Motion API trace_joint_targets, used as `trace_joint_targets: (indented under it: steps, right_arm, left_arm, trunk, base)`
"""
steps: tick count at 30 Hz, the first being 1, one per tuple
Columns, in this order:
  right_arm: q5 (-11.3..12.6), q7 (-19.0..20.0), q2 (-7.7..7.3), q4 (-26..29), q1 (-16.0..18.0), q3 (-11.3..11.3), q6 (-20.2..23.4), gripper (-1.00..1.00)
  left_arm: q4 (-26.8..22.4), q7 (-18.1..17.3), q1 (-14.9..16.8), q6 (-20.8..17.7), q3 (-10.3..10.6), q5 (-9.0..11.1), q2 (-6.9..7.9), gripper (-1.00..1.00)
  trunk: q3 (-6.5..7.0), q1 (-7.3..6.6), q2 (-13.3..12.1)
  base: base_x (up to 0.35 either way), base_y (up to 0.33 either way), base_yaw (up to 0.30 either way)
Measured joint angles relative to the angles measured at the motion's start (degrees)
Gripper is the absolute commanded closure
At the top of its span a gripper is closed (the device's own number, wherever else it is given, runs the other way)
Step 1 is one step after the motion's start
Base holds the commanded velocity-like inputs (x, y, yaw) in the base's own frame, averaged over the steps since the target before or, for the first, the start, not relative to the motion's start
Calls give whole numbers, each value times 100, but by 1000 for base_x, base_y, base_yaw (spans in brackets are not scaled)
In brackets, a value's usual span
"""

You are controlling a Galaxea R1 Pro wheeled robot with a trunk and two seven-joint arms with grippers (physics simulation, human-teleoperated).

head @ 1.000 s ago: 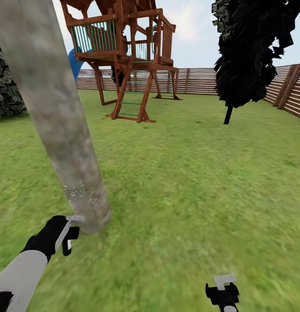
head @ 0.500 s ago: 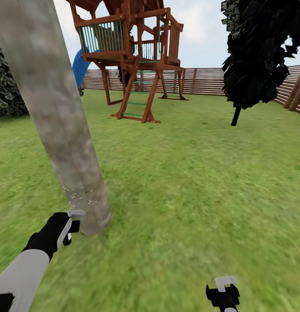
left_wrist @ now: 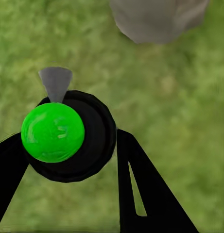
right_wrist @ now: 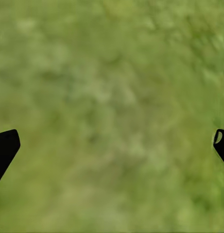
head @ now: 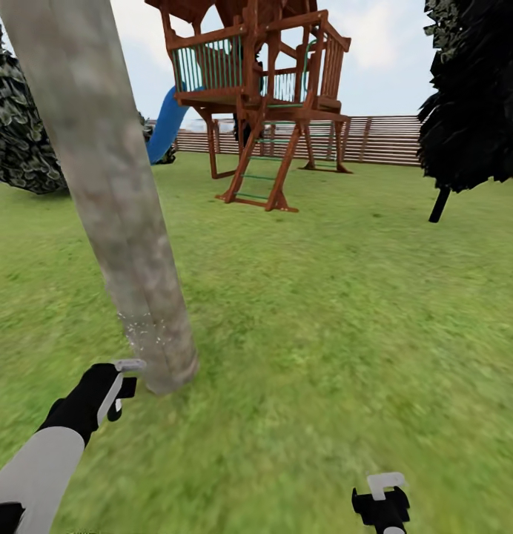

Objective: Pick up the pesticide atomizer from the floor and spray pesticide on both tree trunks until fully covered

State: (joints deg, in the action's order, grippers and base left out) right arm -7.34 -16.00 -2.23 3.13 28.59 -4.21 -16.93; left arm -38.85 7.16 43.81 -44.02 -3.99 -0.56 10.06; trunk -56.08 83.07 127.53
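A thick pale tree trunk (head: 116, 200) leans up through the left of the head view, and its base (left_wrist: 155, 17) also appears in the left wrist view. Whitish pesticide specks (head: 141, 330) dot the bark low down. Just in front of that patch, my left gripper (head: 116, 389) is shut on the pesticide atomizer (head: 128, 366). In the left wrist view the atomizer (left_wrist: 68, 138) is a black round body with a green top and a grey nozzle, held between the black fingers (left_wrist: 141, 184), nozzle toward the trunk. My right gripper (head: 382, 497) hangs open over grass (right_wrist: 112, 145).
Green lawn lies all around. A red-brown wooden playset (head: 264, 111) with a blue slide (head: 164, 126) stands at the back. A near-black tree (head: 479, 96) is at the right, a dark shrub (head: 23, 133) at the left, and a slatted fence (head: 390, 139) behind.
The whole picture has shifted right, so the camera has turned left. My left gripper with the atomizer sits slightly higher than a second ago. The right gripper is unchanged.
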Motion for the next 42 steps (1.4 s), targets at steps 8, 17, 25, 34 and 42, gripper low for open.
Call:
trace_joint_targets:
  steps: [8, 17, 25, 34, 42]
  right_arm:
    - [5, -17, -8, 8, -1, 3, 0, -100]
    - [-5, -19, -14, 0, -15, 3, 6, -100]
    - [-3, -19, -9, 8, -15, 3, 9, -100]
    - [-4, -19, -8, 7, -13, 3, 9, -100]
    - [-4, -19, -9, 7, -13, 3, 10, -100]
  left_arm:
    - [11, 39, -16, 53, -22, -7, -149, 100]
    - [10, 41, -19, 64, 3, -6, -187, 100]
    - [1, 40, -50, 64, 0, 3, -185, 100]
    - [-2, 40, -52, 62, 2, 2, -185, 100]
    - [-2, 40, -52, 62, 2, -3, -185, 100]
  trunk:
    - [0, 0, 0]
    - [0, 1, 0]
    - [0, 2, 0]
    - [0, 1, 0]
    - [0, 1, 0]
  base:
    - [191, -236, 180]
    - [106, -255, 1]
    - [1, -277, 10]
    - [22, -277, 245]
    - [95, -277, 277]
